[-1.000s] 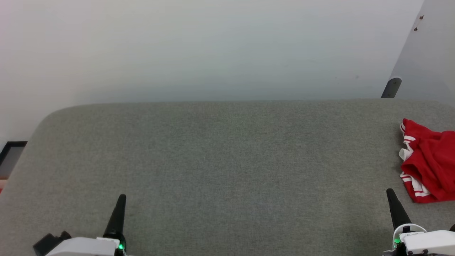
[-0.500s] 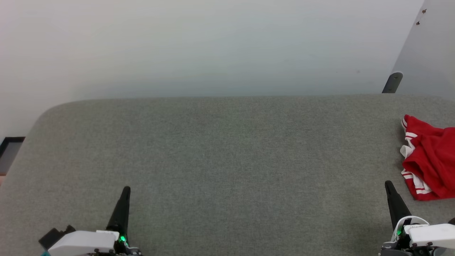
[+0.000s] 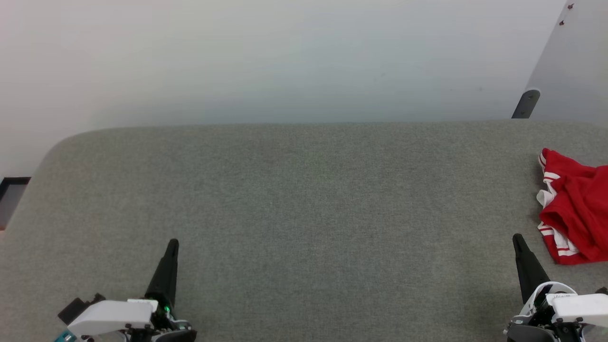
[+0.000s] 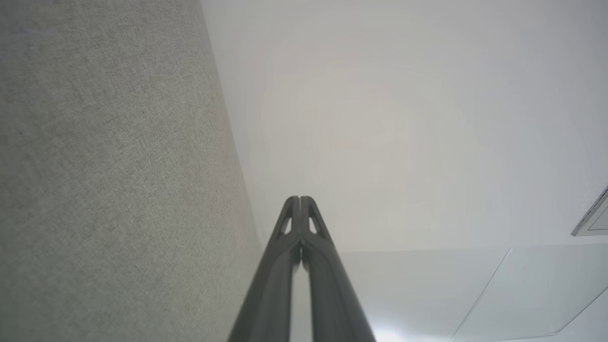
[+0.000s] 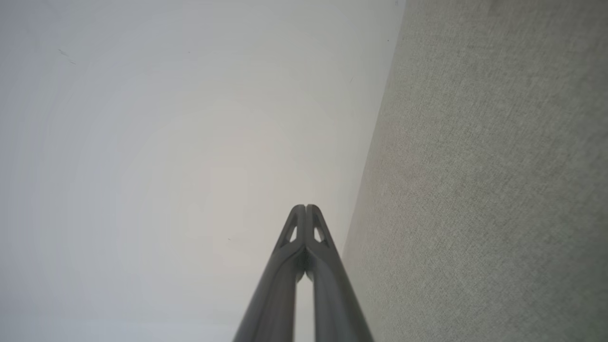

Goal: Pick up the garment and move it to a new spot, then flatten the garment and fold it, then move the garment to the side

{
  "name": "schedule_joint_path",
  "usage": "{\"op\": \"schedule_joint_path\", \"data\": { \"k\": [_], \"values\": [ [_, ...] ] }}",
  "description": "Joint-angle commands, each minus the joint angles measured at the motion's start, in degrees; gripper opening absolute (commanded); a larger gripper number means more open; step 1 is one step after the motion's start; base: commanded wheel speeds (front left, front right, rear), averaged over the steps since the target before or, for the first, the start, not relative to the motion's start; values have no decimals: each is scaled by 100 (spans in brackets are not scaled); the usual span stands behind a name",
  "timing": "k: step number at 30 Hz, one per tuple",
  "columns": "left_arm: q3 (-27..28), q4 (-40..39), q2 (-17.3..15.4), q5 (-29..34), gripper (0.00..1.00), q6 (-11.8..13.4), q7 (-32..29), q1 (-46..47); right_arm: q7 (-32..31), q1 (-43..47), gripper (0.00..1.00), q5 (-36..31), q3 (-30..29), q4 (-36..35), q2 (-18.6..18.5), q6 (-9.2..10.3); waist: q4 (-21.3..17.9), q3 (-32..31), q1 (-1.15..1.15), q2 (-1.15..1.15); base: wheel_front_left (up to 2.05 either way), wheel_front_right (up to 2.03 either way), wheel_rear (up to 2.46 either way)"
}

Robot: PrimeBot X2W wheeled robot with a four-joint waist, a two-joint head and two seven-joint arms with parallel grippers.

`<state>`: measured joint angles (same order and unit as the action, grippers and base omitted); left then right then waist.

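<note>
looking across the bench, you have the garment lying bunched at the right edge, about midway between the near and far edges. its red folds are uppermost, white and striped trim shows along its left side, and part of it runs past the picture.

the left gripper sits at the near edge toward the left corner. the right gripper sits at the near edge just beside the garment, not touching it. both pairs of jaws are closed on nothing, fingers pressed tip to tip in each wrist view.

this fits two stages: a heap waiting to be carried to the middle, or a folded shirt already set aside. the part you can see looks rumpled rather than square, but that does not settle it, so no next move can be named.

the bench is padded grey woven fabric, smooth, rounded at its far left corner. behind it stands a plain pale wall, with a grey panel and a dark post by the far right corner.
</note>
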<state>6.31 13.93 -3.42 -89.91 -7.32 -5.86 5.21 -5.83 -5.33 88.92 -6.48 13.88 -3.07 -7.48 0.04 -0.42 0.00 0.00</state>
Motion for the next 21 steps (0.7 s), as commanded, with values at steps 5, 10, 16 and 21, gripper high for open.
{"op": "schedule_joint_path", "data": {
  "k": [5,10,16,21],
  "values": [
    [35,18,61,-230,0,-29,-76,132,-80,-131,0,314,-10,16,30,-2,-3,46,0,0,0,0,0],
    [39,22,65,-252,0,-29,-90,144,-90,-109,0,356,-9,21,32,-2,-4,59,0,0,0,0,0],
    [36,21,65,-253,0,-29,-89,143,-90,-109,0,357,-9,19,32,-3,-4,59,0,0,0,0,0],
    [35,21,65,-254,0,-29,-89,143,-89,-109,0,357,-8,19,31,-3,-4,59,0,0,0,0,0]
  ]
}}
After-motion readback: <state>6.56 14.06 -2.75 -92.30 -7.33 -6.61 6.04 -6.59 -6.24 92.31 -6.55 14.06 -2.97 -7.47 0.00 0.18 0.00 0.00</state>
